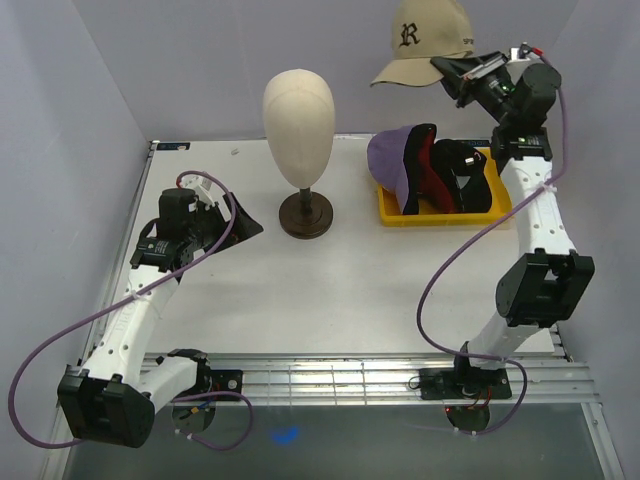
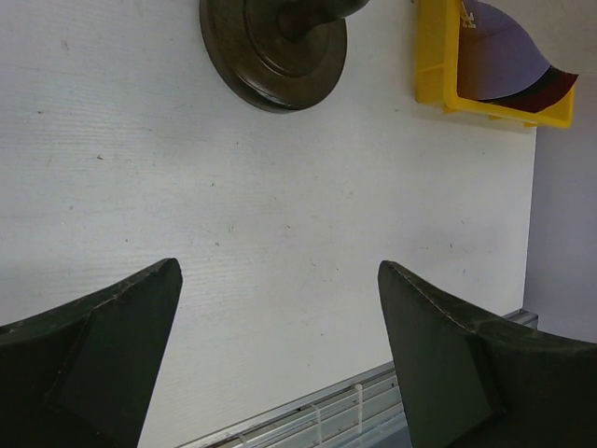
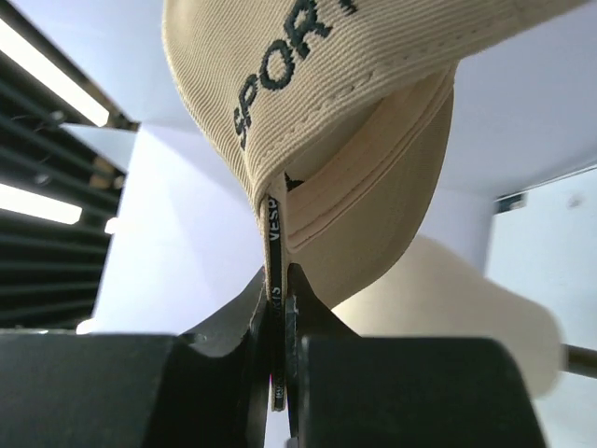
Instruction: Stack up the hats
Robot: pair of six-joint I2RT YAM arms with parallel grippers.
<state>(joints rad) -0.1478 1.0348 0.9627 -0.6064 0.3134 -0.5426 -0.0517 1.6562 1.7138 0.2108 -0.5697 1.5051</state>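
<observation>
Pinching a tan cap's [image 1: 425, 40] edge, the right gripper [image 1: 452, 74] is raised far right; the left gripper [image 2: 280, 280] is held spread, low at left.

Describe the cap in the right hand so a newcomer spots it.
Find the yellow bin at the table's far right, then look above it. The right hand pinches the beige cap there, in mid-air. It alone is beige with a dark R; the lavender cap and others sit in the bin.
</observation>
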